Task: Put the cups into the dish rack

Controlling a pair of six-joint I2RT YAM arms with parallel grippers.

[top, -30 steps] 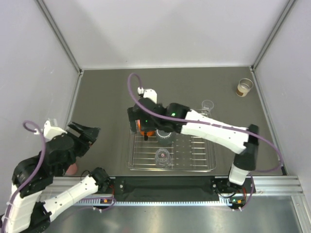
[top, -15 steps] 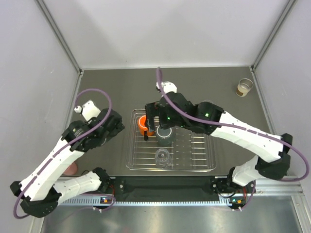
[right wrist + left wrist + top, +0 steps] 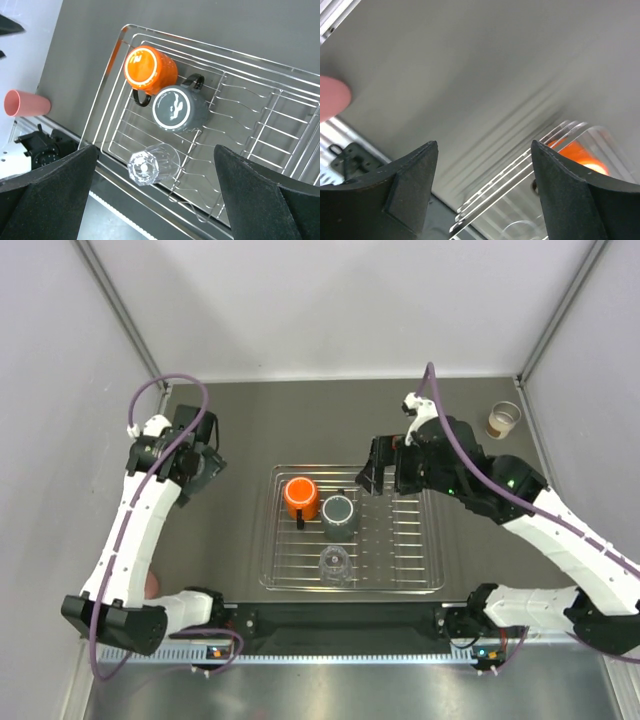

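In the dish rack (image 3: 352,588) stand three cups upside down: an orange one (image 3: 300,498), a dark grey one (image 3: 339,515) and a clear one (image 3: 334,562). A cream cup (image 3: 503,420) stands at the back right of the table. A pink cup (image 3: 152,585) peeks out behind the left arm at the front left. My left gripper (image 3: 207,466) hangs open left of the rack, holding nothing. My right gripper (image 3: 378,478) is open above the rack's back edge. The right wrist view looks down on the orange cup (image 3: 148,69), grey cup (image 3: 177,109), clear cup (image 3: 150,164) and pink cup (image 3: 25,104).
The left wrist view shows the rack's corner wires (image 3: 510,177), the orange cup (image 3: 580,155) behind the right finger and the pink cup (image 3: 332,97) at the left edge. Grey walls enclose the table on three sides. A metal rail (image 3: 400,625) runs along the front edge.
My right gripper has drawn back from the orange cup, up and to the right; the cup stays in the rack. My left arm has moved a little further back, left of the rack.
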